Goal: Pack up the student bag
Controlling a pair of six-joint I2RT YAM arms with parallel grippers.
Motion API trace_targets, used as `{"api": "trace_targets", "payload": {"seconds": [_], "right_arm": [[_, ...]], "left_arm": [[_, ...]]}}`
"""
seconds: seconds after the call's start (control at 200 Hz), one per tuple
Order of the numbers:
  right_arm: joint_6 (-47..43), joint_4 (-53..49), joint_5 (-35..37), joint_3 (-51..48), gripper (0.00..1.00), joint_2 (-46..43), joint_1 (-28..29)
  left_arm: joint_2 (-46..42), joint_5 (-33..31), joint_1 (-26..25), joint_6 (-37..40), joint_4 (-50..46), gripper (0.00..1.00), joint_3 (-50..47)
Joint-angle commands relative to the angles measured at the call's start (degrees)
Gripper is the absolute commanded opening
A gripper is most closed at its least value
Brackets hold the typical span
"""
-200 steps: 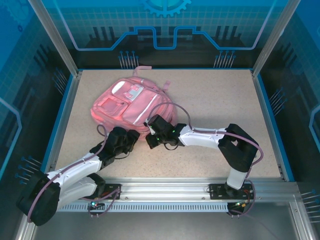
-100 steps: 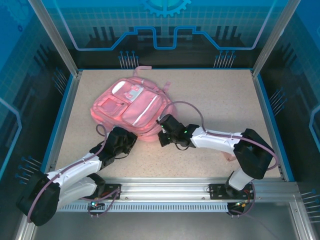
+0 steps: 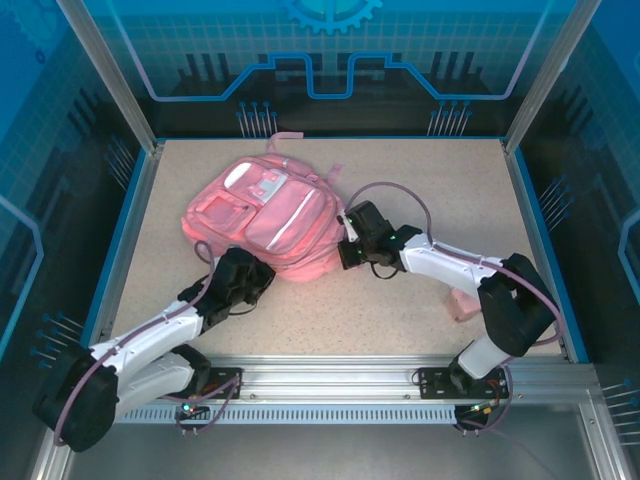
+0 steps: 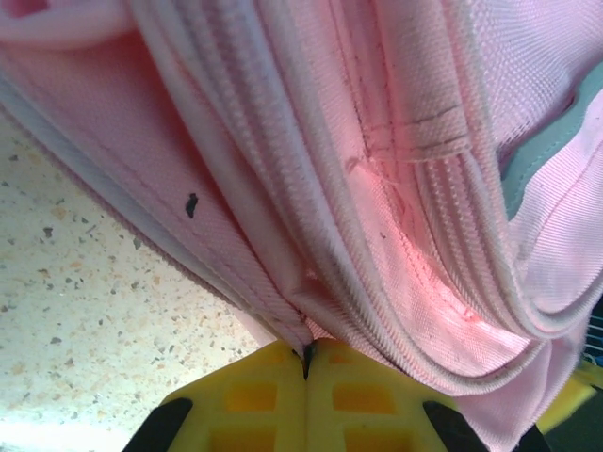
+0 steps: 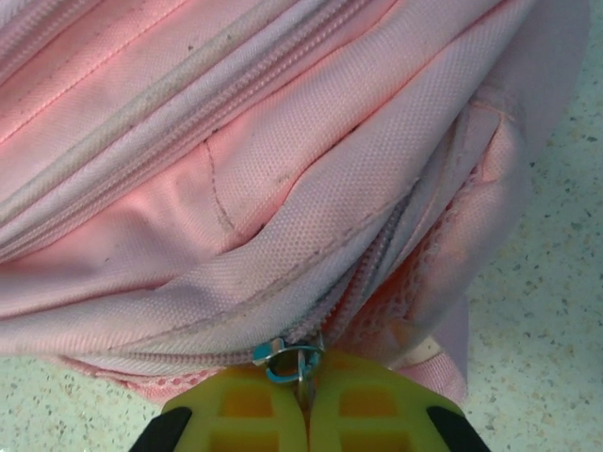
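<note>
Right hand (image 5: 306, 391) has slid along the bag (image 3: 270, 215), pinching its zip pull (image 5: 287, 359). Left hand (image 4: 306, 365) clamps the seam (image 4: 283, 315) at its fingertips. Pull steadily.

Pink student bag (image 3: 262, 212), pale stripe (image 3: 286, 227); beige table (image 3: 430, 200), dark-speckled, blue-rimmed.

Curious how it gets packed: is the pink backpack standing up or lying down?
Lying down: the student bag lies flat on the table, its zip-pocket front facing up.

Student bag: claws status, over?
Pink student bag lying flat. Left claw shut on its edge fabric. Right claw shut on zipper pull. Small pink item beside right arm, apart from bag.
</note>
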Motion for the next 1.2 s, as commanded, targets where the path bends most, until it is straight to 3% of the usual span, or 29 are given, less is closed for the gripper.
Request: {"api": "trace_targets", "payload": {"seconds": [0.0, 0.195, 0.365, 0.605, 0.74, 0.97, 1.196], "right_arm": [[-1.24, -2.84, -1.31, -3.82, 0.00, -4.96, 0.53], [1.19, 4.50, -10.04, -9.78, 0.00, -5.59, 6.94], [4.57, 11.13, -13.88, -7.27, 0.00, 1.16, 13.25], [8.55, 15.20, -10.97, 2.05, 0.00, 8.50, 14.67], [9.22, 15.76, -12.11, 6.94, 0.00, 11.49, 13.91], [9.36, 16.11, -15.66, 10.75, 0.00, 14.04, 13.63], [9.64, 16.57, -17.01, 9.44, 0.00, 13.07, 13.77]], "left_arm": [[2.98, -1.03, 3.33, 6.97, -4.64, 0.00, 4.57], [9.43, 4.16, 8.73, 15.44, -5.02, 0.00, 10.95], [13.80, 6.08, 12.15, 21.33, -8.39, 0.04, 15.65], [8.49, -3.02, 14.89, 20.16, -23.63, 0.36, 17.46], [2.98, -0.60, 15.86, 16.50, -27.84, 0.42, 15.73], [-4.94, 11.91, 15.85, 5.06, -16.06, 0.54, 8.33], [-0.18, 17.36, 15.77, 0.28, -5.59, 0.57, 6.06]]}}
